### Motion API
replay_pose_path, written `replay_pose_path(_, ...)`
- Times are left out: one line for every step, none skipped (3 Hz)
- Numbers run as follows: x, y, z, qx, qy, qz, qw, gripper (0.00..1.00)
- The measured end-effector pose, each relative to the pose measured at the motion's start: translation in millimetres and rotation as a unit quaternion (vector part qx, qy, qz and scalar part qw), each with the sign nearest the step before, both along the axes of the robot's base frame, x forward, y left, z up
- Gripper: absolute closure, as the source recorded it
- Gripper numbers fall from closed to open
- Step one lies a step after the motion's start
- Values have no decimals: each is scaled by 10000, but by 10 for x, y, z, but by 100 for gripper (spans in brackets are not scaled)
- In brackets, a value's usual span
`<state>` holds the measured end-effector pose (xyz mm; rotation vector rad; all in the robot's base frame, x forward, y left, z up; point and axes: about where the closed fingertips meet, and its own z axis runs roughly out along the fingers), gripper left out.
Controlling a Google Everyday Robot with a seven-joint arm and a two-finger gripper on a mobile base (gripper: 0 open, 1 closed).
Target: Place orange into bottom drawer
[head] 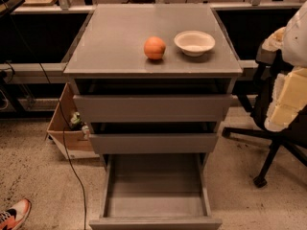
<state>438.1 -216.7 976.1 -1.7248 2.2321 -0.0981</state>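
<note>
The orange [154, 48] sits on top of the grey cabinet [120, 42], right of the middle and just left of a cream-white bowl [194, 42]. The bottom drawer [156, 206] is pulled out wide toward me, and its grey tray holds nothing. The two shallower drawers above it are only slightly out. My gripper is in view. A white and cream shape [291, 80] at the right edge is my right arm and its open gripper.
A black office chair [268, 138] stands right of the cabinet. A cardboard box [67, 128] sits at the cabinet's lower left, and a black cable [72, 171] runs across the floor. A shoe [13, 214] is at the bottom left corner.
</note>
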Motion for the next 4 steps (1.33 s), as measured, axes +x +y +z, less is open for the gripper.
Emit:
replay_pose_path(2,2,0,2,-1,2,10000,0)
replay_pose_path(355,309,-98,252,-61,241,9994,0)
replay_pose_path(863,826,-125,405,-256,591,9971,0)
replay_pose_path(1321,1371,-164,583,-335,919,9935,0)
